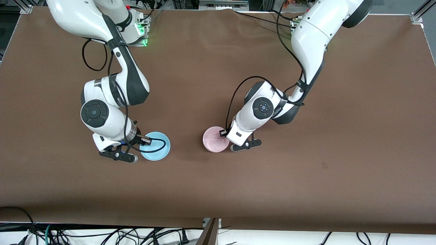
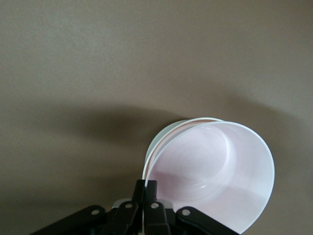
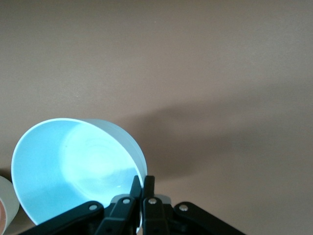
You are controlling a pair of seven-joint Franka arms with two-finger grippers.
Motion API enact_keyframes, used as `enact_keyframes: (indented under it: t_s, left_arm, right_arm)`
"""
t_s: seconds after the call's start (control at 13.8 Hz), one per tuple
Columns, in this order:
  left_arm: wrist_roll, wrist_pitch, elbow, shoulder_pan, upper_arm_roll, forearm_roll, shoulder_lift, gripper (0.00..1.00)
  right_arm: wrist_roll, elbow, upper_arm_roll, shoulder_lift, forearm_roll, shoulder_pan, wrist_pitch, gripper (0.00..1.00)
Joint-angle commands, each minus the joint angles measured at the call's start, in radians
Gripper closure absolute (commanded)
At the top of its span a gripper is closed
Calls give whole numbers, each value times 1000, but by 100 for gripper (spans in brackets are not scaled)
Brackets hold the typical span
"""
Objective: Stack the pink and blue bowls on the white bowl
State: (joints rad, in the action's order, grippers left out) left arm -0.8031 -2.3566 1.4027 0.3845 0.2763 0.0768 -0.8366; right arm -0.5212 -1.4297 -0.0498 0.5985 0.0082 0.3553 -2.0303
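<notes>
My left gripper (image 1: 230, 144) is shut on the rim of the pale pink bowl (image 1: 214, 139), which is tilted in the left wrist view (image 2: 215, 166). A thin rim of the white bowl (image 2: 164, 138) shows just outside the pink rim there, so the pink bowl lies in it. In the front view the pink bowl hides the white bowl. My right gripper (image 1: 139, 142) is shut on the rim of the light blue bowl (image 1: 156, 146), toward the right arm's end. The blue bowl is tilted in the right wrist view (image 3: 73, 166), with its inside facing the camera.
The table (image 1: 306, 170) is covered with a plain brown cloth. A sliver of a pale bowl (image 3: 6, 205) shows at the edge of the right wrist view. Cables lie past the table's near edge (image 1: 102, 234).
</notes>
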Motion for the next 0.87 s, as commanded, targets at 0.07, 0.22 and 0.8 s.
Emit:
enact_keyframes:
  t_s: [0.07, 0.22, 0.8]
  left_arm:
    - [1, 20, 10, -4, 0, -29, 8, 95]
    - [-1, 23, 7, -19, 0, -29, 14, 0]
    - [258, 403, 8, -208, -75, -14, 226, 0]
  right_arm:
    - [-17, 40, 4, 20, -8, -3, 7, 100]
    - [-20, 70, 8, 29, -2, 5, 13, 100]
    - [-327, 183, 11, 151, 29, 210, -131, 100]
